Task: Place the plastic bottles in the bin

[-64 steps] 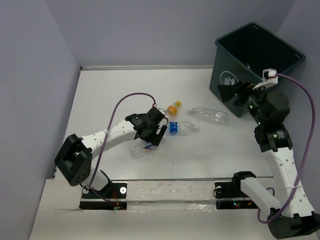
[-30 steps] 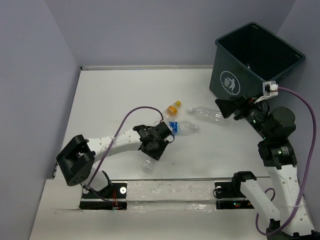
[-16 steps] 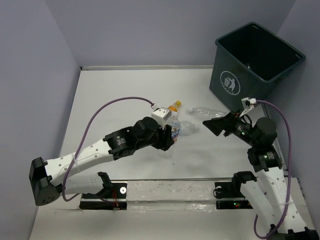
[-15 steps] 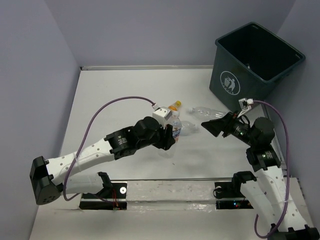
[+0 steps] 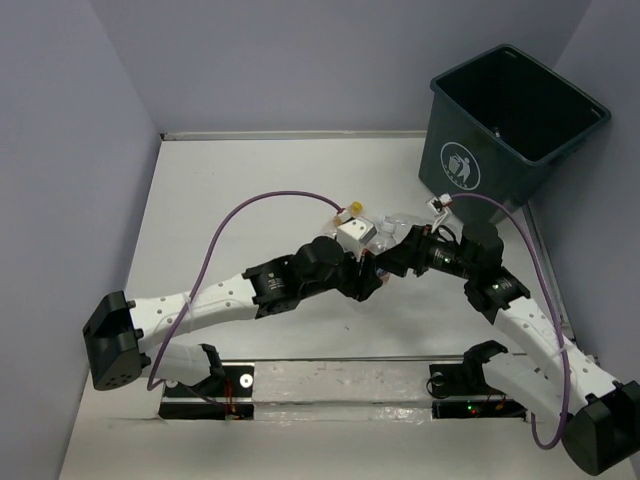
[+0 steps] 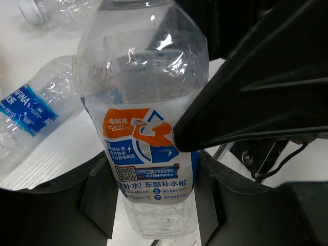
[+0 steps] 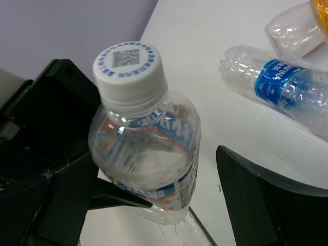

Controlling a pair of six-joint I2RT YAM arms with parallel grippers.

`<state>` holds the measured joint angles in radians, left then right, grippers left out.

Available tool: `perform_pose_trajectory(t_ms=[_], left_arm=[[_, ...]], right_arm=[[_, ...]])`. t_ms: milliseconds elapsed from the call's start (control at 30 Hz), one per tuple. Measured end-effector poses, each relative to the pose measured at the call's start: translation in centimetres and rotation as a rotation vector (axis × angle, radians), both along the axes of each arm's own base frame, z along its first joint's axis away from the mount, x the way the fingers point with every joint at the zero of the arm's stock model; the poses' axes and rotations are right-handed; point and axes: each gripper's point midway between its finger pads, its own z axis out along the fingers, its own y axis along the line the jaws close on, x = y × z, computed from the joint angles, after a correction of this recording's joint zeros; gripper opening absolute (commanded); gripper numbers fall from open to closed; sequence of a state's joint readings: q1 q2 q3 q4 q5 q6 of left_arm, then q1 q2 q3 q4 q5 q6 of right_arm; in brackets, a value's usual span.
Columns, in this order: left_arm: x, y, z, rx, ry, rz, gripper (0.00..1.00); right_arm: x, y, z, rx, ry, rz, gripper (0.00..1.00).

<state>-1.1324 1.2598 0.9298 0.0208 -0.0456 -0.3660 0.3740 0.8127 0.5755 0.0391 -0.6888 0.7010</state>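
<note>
Near the middle of the table [image 5: 250, 190], well apart from the bin [image 5: 455, 165] at the far right, the left gripper [image 6: 154, 202] clamps the lower body of an orange-and-blue-labelled bottle [image 6: 146, 102]. The right gripper [image 7: 159, 205] is spread wide around its upper part. A blue-labelled bottle [image 7: 279, 84] lies just beside them.

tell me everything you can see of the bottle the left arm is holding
The held bottle is clear, dented plastic, seemingly empty, with a white cap bearing a QR code and an orange, blue and white label. It stands roughly upright. The left gripper clamps its lower body; the right gripper is open around its upper part.
</note>
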Motion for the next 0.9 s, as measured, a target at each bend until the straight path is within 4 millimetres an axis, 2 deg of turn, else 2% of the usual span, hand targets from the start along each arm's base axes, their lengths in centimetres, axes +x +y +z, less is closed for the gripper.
perform_pose_trajectory(t_ms=[33,67,100,133,233,267,333,433,533,600,700,767,833,867,900], left_arm=[[-0.1,-0.2,0.1,-0.005,-0.004,-0.007,0.4],[-0.2,-0.3,0.2,-0.009,-0.008,-0.013,0.42],[-0.3,-0.3,0.3,-0.01,-0.009,-0.017,0.44],[-0.3,-0.4,0.3,-0.01,-0.009,-0.021,0.52],[-0.1,-0.4,0.4,-0.015,-0.015,-0.013,0.67],[0.0,-0.3,0.4,-0.016,-0.016,-0.007,0.81],[0.1,-0.2,0.3,-0.015,-0.019,0.003,0.99],[0.1,0.3,0.4,-0.022,-0.025,0.022,0.99],[0.2,1.3,0.6,-0.03,-0.035,0.058,0.99],[0.4,2.5,1.0,-0.043,-0.035,0.107,0.99],[0.6,3.5,1.2,-0.058,-0.031,0.155,0.99],[0.8,4.2,1.2,-0.062,-0.026,0.194,0.99],[1.2,5.0,0.8,-0.056,-0.019,0.241,0.99],[1.3,5.4,0.5,-0.05,-0.014,0.259,0.99],[1.3,5.8,0.2,-0.04,-0.011,0.27,0.99]], right_arm=[[0.0,0.4,-0.5,-0.009,0.016,0.007,0.88],[-0.1,0.6,-0.6,-0.011,0.019,0.014,0.88],[0.0,0.9,-0.6,-0.009,0.015,0.017,0.71],[0.0,1.0,-0.5,-0.008,0.01,0.016,0.64],[0.3,1.2,-0.2,-0.007,-0.011,0.005,0.49],[0.6,1.2,-0.2,-0.008,-0.013,-0.006,0.45],[1.1,1.3,-0.3,-0.015,-0.011,-0.018,0.37],[2.3,1.2,-0.1,-0.035,-0.017,-0.064,0.34],[4.3,0.8,1.7,-0.061,-0.062,-0.137,0.31],[6.3,0.1,4.5,-0.087,-0.139,-0.216,0.3],[9.3,-1.2,10.1,-0.117,-0.28,-0.349,0.3],[11.8,-3.1,16.6,-0.131,-0.433,-0.493,0.29],[13.4,-5.4,21.8,-0.147,-0.546,-0.633,0.29],[14.3,-7.5,25.2,-0.165,-0.62,-0.743,0.29],[15.1,-9.5,27.5,-0.189,-0.667,-0.837,0.29]])
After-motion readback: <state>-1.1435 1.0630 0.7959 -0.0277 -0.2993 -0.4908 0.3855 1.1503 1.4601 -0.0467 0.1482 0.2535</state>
